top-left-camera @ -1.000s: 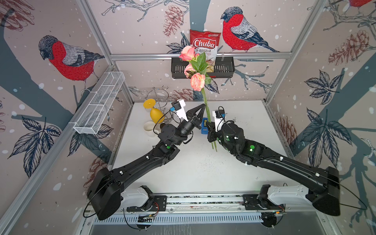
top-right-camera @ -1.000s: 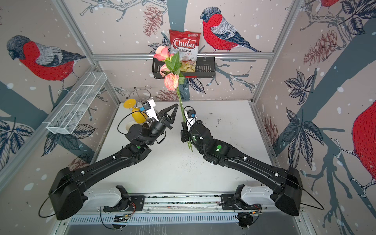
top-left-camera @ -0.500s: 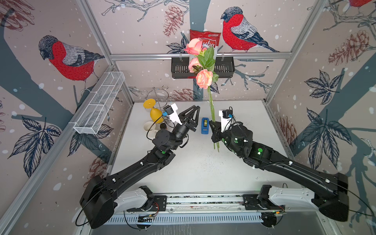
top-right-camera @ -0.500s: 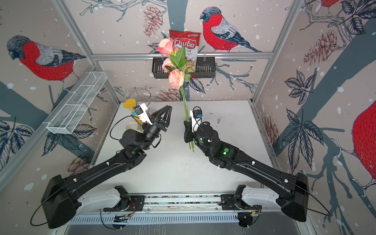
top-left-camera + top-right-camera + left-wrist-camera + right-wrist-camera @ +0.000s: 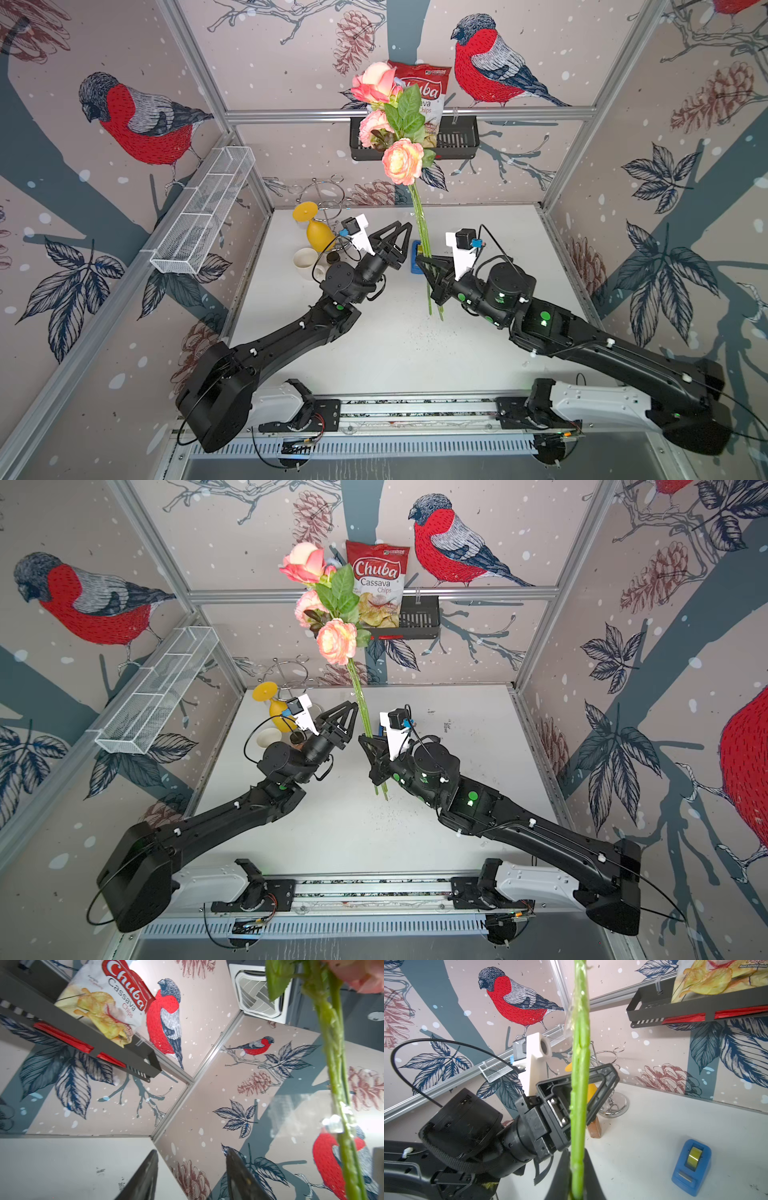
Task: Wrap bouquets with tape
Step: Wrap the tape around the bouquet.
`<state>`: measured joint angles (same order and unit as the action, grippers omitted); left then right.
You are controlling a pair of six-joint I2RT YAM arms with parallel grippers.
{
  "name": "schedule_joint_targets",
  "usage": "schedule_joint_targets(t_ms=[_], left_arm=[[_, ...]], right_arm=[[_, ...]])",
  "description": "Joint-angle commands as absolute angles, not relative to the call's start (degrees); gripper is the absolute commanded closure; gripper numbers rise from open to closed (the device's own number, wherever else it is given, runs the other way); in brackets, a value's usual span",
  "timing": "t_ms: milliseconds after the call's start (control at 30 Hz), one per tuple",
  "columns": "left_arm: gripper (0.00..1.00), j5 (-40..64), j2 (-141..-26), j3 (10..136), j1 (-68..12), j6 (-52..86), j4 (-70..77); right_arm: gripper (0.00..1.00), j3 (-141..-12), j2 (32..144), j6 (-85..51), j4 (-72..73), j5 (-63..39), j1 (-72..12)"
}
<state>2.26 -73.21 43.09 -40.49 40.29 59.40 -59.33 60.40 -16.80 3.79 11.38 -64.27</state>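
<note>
My right hand (image 5: 427, 267) (image 5: 370, 749) is closed narrow on the green stems (image 5: 420, 224) of the bouquet (image 5: 402, 161) (image 5: 336, 640), near the centre of both top views. The bunch stands nearly upright. Its pink-peach roses and leaves rise into the upper centre of the frame, in front of the chips bag (image 5: 377, 582) that sits in the black basket (image 5: 419, 617) on the back wall. The cut ends stick out below my grip, toward the table (image 5: 395, 353); I cannot tell whether they touch it. In the right wrist view the stems (image 5: 579, 1084) run straight up the middle of the frame from between my two dark fingertips at the bottom edge.

My left hand (image 5: 400, 237) (image 5: 348, 719) is just left of the stems in both top views, about level with the part above my right grip. Its jaws are partly apart and hold nothing. In the left wrist view its two fingers (image 5: 145, 1178) show at the bottom of the frame with bare wall between them, and the stems (image 5: 332, 1064) pass down the right side, outside that gap. A scrap of clear film (image 5: 332, 1124) clings to them there.

The blue tape dispenser (image 5: 415, 259) stands on the table behind the stems, between my two hands. In the right wrist view it (image 5: 691, 1165) is at the lower right, its yellowish-green tape roll (image 5: 694, 1158) upright in it, apart from both hands.
</note>
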Motion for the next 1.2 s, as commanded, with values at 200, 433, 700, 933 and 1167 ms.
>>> schedule_joint_targets(t_ms=[200,433,700,933,1167], left_arm=[[0.47,5.88,-73.76,46.01,-40.08,41.5,71.8],[0.46,6.87,-73.73,46.41,-39.64,42.76,74.14],[0.49,8.43,-73.56,46.38,-39.72,44.48,75.31],[0.5,8.42,-75.05,46.88,-41.2,44.88,74.64],[0.51,7.79,-75.5,47.2,-41.66,44.59,74.49]], right_arm=[[1.0,-58.89,59.85,-16.98,7.21,8.28,-64.69],[1.0,-58.89,60.02,-17.3,7.06,9.37,-64.75],[1.0,-60.0,61.83,-17.18,5.54,11.86,-64.69],[1.0,-60.9,63.28,-17.25,5.98,11.23,-64.7],[1.0,-61.73,64.73,-17.13,4.59,12.83,-64.77]])
